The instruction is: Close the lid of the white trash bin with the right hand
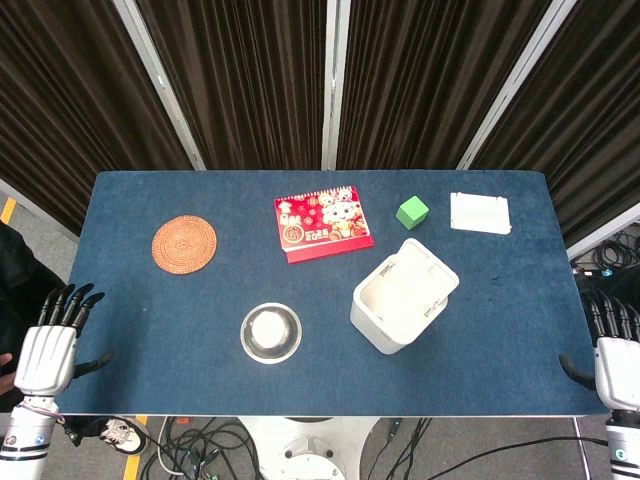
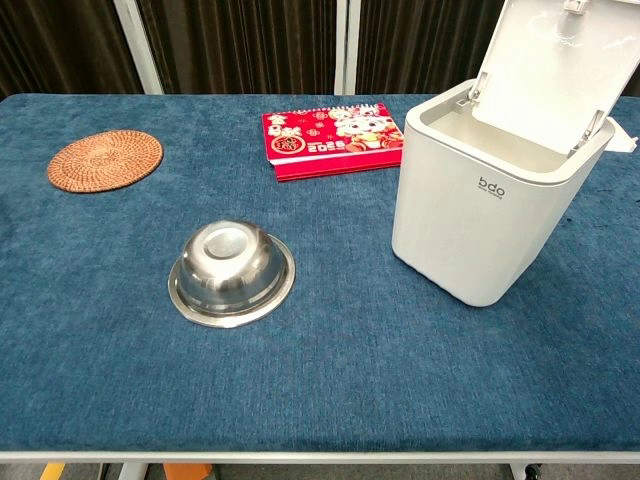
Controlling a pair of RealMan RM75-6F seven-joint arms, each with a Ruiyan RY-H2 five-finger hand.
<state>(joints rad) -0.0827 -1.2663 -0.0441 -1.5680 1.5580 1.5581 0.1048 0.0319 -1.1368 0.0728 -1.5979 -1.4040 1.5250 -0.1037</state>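
The white trash bin (image 1: 397,305) (image 2: 478,215) stands right of the table's middle, near the front. Its lid (image 1: 431,268) (image 2: 560,62) is swung up and back, leaving the inside open and empty. My right hand (image 1: 615,350) hangs off the table's front right corner, fingers apart, holding nothing, well to the right of the bin. My left hand (image 1: 52,340) sits off the front left corner, fingers spread and empty. Neither hand shows in the chest view.
A steel bowl (image 1: 271,332) (image 2: 231,271) lies upside down left of the bin. Behind it are a red calendar (image 1: 322,224) (image 2: 331,137), a woven coaster (image 1: 184,242) (image 2: 104,159), a green cube (image 1: 412,212) and a white box (image 1: 479,213).
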